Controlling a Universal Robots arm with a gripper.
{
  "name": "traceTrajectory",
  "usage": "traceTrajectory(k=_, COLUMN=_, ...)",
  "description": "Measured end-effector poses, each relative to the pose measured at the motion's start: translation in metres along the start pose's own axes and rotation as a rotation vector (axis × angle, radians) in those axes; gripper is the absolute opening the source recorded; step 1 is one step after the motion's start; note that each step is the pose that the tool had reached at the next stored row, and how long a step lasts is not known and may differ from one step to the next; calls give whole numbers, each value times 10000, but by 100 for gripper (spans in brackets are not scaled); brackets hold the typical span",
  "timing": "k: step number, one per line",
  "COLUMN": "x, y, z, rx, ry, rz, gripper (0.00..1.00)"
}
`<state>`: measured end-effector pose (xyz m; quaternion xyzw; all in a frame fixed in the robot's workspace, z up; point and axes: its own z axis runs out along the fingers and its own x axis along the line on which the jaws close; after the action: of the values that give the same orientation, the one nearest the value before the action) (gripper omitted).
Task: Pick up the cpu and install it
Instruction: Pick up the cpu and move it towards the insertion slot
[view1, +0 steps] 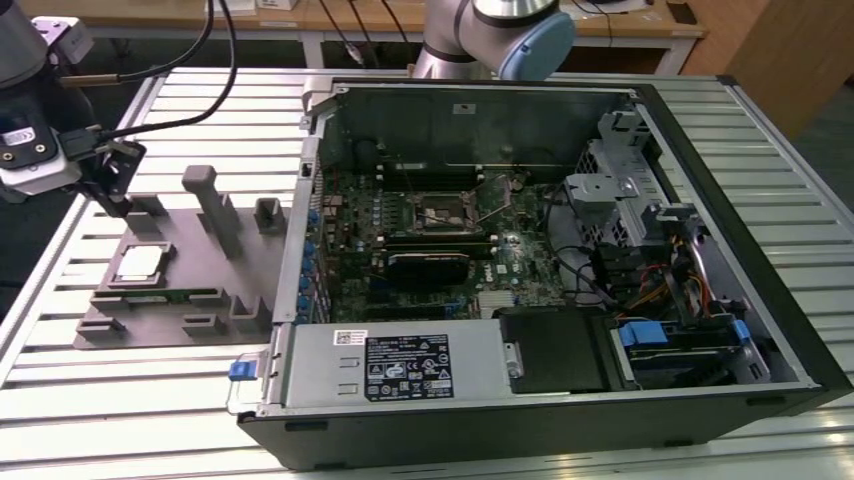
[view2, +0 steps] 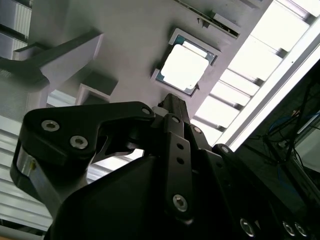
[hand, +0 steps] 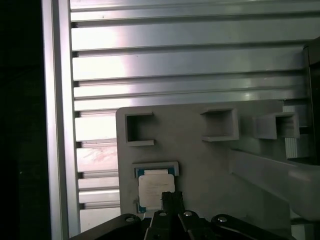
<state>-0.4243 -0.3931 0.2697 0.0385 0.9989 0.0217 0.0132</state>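
Approach step, we judge: the black gripper (hand: 172, 196), fingers together and empty, hangs over the small silvery square cpu (hand: 156, 185) — recessed at the grey plastic plate's (hand: 200, 165) edge; grasping needs them parted.

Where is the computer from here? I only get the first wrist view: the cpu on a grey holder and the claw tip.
Observer: In the exterior view, the open computer case lies on the slatted table, just to the exterior view's right of the grey holder.
Operator: Anything else lying on that holder?
Observer: Yes, a long narrow green stick lies in a slot, on the far side of the cpu from the claw.
Operator: And the socket?
Observer: The dark socket sits near the middle of the motherboard inside the case.
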Motion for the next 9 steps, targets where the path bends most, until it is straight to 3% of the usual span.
traceTrajectory(k=9, x=27, y=-5, z=62, rx=0, ry=0, rz=0, gripper=11)
